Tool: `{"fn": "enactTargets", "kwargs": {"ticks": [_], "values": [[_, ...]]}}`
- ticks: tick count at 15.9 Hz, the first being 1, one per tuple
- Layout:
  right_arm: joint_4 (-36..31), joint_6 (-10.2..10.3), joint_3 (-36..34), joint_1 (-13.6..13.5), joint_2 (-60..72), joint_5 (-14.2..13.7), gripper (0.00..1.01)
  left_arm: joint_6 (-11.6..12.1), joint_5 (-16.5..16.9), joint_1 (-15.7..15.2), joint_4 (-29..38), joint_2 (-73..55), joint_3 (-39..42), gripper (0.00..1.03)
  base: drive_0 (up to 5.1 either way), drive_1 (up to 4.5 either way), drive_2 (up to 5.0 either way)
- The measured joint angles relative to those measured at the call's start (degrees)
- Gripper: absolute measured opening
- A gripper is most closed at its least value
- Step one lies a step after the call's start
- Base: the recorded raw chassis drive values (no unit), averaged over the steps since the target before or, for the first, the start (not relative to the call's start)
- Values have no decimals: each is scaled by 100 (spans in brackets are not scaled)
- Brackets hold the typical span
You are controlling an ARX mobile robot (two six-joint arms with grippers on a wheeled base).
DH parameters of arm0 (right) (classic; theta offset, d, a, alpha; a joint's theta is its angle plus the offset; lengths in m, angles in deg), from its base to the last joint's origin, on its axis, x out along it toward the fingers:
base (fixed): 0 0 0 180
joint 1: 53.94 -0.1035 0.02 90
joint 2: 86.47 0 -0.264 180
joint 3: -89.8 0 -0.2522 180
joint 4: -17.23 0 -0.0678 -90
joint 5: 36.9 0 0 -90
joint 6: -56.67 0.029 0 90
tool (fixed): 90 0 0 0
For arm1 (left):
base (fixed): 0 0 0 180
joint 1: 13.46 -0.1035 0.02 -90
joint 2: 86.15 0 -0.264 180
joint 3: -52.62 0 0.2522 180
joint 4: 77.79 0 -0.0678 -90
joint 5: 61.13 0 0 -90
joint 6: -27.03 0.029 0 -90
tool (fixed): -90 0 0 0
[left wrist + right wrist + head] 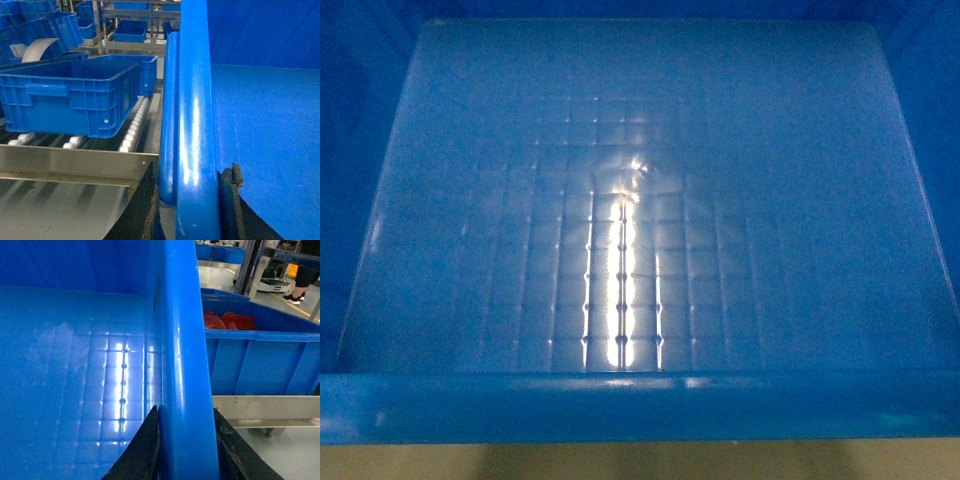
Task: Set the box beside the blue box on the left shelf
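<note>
**Carried crate near the rack: collision and slip hazards**

The box (640, 230) is held between both arms and fills the head view, so the forward path is hidden. Risk: its left wall strikes the steel edge rail (75, 162) of the left shelf (132, 127), or lands against the blue crate (70, 97) already on the rollers instead of beside it. Uneven lift could let a rim slip.

The left gripper (197, 210) straddles the left rim, fingers pinching it. The right gripper (185, 450) pinches the right rim likewise, beside a crate of red items (260, 355).
</note>
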Motion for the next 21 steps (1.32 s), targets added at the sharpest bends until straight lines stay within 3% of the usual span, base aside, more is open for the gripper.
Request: {"fn": "enactTargets", "kwargs": {"ticks": [21], "values": [[9,0,2,4,33,4,22,0,7,0,-13,-28,0,18,2,412,-407]]}}
